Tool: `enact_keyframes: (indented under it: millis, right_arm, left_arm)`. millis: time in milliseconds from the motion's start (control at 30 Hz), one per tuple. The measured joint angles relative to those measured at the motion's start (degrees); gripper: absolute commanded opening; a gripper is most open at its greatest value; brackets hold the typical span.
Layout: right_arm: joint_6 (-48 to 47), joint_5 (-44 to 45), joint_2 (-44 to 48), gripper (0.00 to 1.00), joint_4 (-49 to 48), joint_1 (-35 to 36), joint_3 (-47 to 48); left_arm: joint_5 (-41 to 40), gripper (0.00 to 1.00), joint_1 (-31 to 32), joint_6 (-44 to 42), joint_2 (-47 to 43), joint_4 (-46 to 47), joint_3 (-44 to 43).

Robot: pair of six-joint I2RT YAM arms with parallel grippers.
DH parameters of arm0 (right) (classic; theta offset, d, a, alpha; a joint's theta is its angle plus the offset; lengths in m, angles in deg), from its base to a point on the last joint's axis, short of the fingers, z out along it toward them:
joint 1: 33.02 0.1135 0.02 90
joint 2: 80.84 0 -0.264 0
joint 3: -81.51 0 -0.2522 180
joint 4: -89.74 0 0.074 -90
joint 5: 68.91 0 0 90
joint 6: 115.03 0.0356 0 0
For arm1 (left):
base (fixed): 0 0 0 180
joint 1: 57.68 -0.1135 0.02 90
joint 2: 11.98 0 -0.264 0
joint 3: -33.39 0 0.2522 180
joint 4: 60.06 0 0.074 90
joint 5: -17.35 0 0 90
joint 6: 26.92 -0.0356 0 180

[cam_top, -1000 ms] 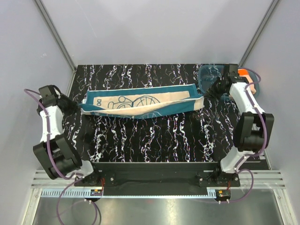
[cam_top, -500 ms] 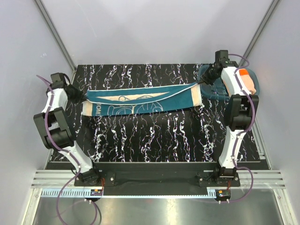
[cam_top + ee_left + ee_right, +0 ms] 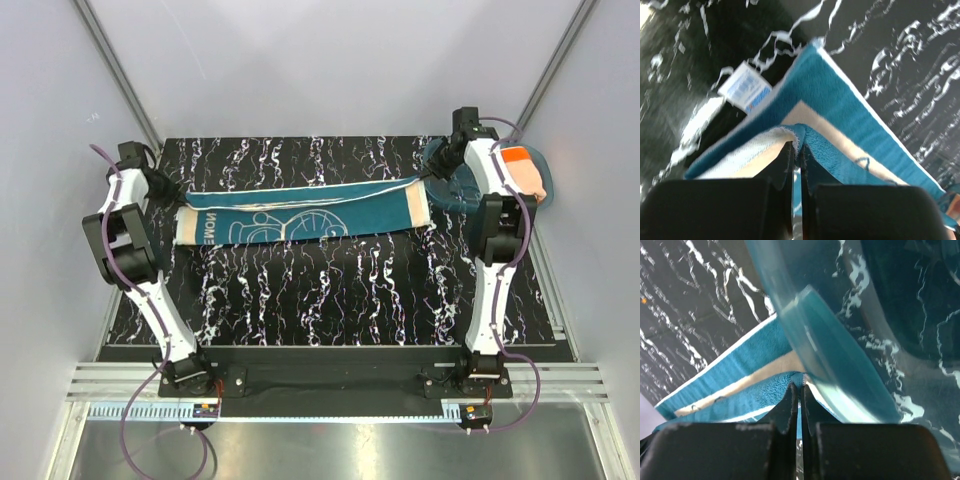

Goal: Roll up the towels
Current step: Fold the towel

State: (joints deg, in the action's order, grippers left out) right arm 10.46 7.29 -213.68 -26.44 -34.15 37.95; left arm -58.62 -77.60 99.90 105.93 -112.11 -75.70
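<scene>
Two arms rise from their bases at the near edge of the black, white-veined table (image 3: 330, 290), one up each side, and reach to its far half. Beyond a bare stretch of tabletop the teal towel (image 3: 300, 215) runs left to right between them as a long narrow band. Its printed face is up, with white line drawings and letters along it and a cream strip at its right end. The left gripper (image 3: 163, 190) is clamped on the towel's left end. Seen from the left wrist, its black fingertips (image 3: 790, 155) are pressed together on a bunched edge of teal and cream cloth, and a small white label (image 3: 745, 90) sticks out from the towel's corner beyond them. The right gripper (image 3: 432, 175) pinches the towel's far right corner in the same way. In the right wrist view its jaws meet on a teal fold, just beside the rim of the translucent blue tray (image 3: 810, 340). Whether the towel's middle rests on the table or hangs just above it cannot be told. Farthest off, in the far right corner, the orange towel (image 3: 522, 165) lies in the tray, partly behind the right arm, with orange cloth and some cream showing.
</scene>
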Motion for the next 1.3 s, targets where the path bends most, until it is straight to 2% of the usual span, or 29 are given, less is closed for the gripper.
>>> enact_keyframes:
  millis: [133, 267, 333, 367, 400, 500, 533, 567, 600, 733, 833, 933, 1033, 1133, 1300]
  right_arm:
    - [0.3, 0.7, -3.4, 0.01, 1.4, 0.0, 4.7]
    - [0.7, 0.9, -6.1, 0.19, 3.2, 0.0, 9.5]
    - [0.9, 1.0, -7.0, 0.35, 3.8, 0.0, 11.6]
    - [1.1, 1.1, -7.2, 0.56, 3.9, 0.0, 12.4]
    - [1.5, 1.1, -7.3, 0.62, 4.0, 0.0, 13.1]
    - [1.2, 1.4, -7.3, 0.76, 4.3, 0.0, 15.4]
    - [1.2, 1.7, -7.3, 0.77, 4.4, 0.0, 16.0]
    - [1.2, 1.8, -7.3, 0.77, 4.5, 0.0, 16.4]
    - [1.2, 1.9, -7.2, 0.78, 4.5, 0.0, 16.5]
    - [1.2, 2.2, -5.6, 0.78, 4.3, 0.0, 14.2]
    - [0.8, 2.3, -0.5, 0.79, 4.1, 0.3, 7.7]
    - [0.1, 3.3, 9.0, 0.79, 1.5, 1.2, -3.5]
    - [-0.3, 3.7, 20.5, 0.73, -3.0, 3.0, -16.8]
    - [-0.7, 2.9, 30.0, 0.61, -7.7, 4.3, -29.7]
    - [-1.4, 2.3, 31.6, 0.56, -11.6, 4.0, -41.1]
  left_arm:
    - [-0.9, 0.0, 1.0, -0.7, 5.8, -3.0, -6.4]
    - [-1.0, 0.0, 1.6, -0.8, 9.7, -5.8, -12.0]
    - [-1.0, 0.11, 1.8, -1.0, 11.7, -6.9, -15.7]
    - [-1.0, 0.21, 1.9, -1.4, 12.9, -7.9, -18.1]
    - [-1.0, 0.36, 1.9, -1.7, 14.1, -8.7, -20.4]
    - [-1.1, 0.59, 1.9, -2.5, 18.0, -10.8, -28.8]
    - [-1.3, 0.83, 1.9, -2.8, 18.5, -11.2, -30.4]
    - [-1.4, 0.95, 1.9, -3.3, 18.6, -11.5, -30.8]
    - [-1.5, 0.99, 1.9, -3.2, 18.1, -11.6, -30.8]
    - [-2.0, 0.99, 1.8, -3.7, 13.9, -10.9, -25.8]
    - [-2.7, 0.99, 1.7, -4.2, 8.2, -10.4, -19.4]
    - [-3.5, 0.99, 1.3, -4.5, -0.8, -8.6, -9.1]
    - [-3.7, 0.99, 1.1, -5.0, -10.3, -7.1, 1.4]
    - [-3.2, 0.99, 0.9, -5.7, -18.6, -4.4, 12.3]
    - [-0.5, 0.99, 0.9, -8.0, -26.5, -0.4, 28.4]
